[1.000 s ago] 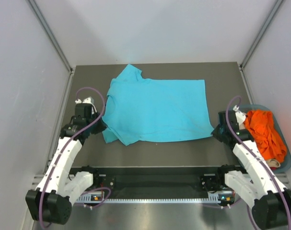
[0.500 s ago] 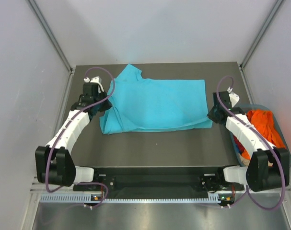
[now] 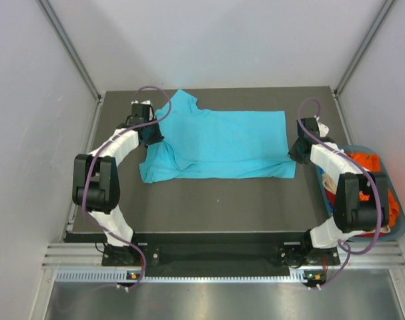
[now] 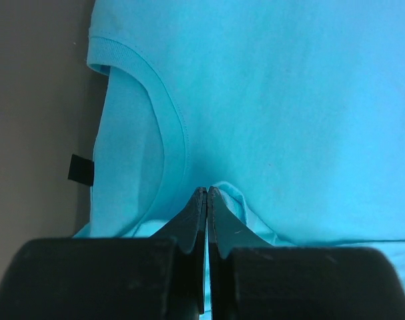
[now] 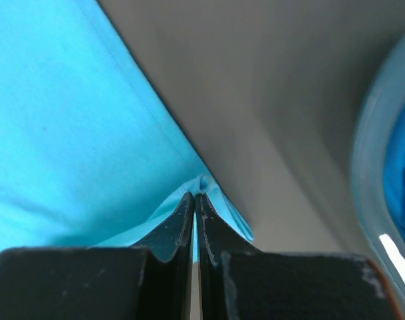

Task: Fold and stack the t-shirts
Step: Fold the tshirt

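Turquoise t-shirt (image 3: 222,143) sits pinched in the left gripper (image 4: 207,192) and right gripper (image 5: 194,195), so the 2 should carry its edge level, together.

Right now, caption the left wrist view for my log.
Left gripper pinching a fold of turquoise t-shirt beside its collar.

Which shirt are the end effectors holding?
The turquoise t-shirt, spread on the table, pinched at opposite ends by the left end effector and right end effector. The orange t-shirt lies in the basket, untouched.
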`<state>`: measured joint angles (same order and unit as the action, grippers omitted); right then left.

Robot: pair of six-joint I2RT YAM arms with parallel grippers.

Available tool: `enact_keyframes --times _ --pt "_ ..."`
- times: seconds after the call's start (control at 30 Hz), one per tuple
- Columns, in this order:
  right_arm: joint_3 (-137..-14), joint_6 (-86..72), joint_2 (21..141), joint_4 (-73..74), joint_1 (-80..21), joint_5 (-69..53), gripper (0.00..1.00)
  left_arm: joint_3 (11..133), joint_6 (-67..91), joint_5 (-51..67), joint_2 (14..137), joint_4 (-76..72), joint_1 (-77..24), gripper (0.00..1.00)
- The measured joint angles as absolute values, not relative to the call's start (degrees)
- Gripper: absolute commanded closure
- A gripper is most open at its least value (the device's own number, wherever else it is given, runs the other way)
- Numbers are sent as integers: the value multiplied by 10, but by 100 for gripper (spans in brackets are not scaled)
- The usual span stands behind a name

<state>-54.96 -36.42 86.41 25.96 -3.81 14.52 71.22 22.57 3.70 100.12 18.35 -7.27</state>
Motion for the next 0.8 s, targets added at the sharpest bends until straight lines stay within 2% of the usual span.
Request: enact_keyframes --times 0.23,0.8 --pt "-564 -345 910 244 -36 117 100 729 226 4 1019 194 -73 100" --pt "-591 -305 936 241 -36 115 100 762 241 -61 1019 217 -73 100"
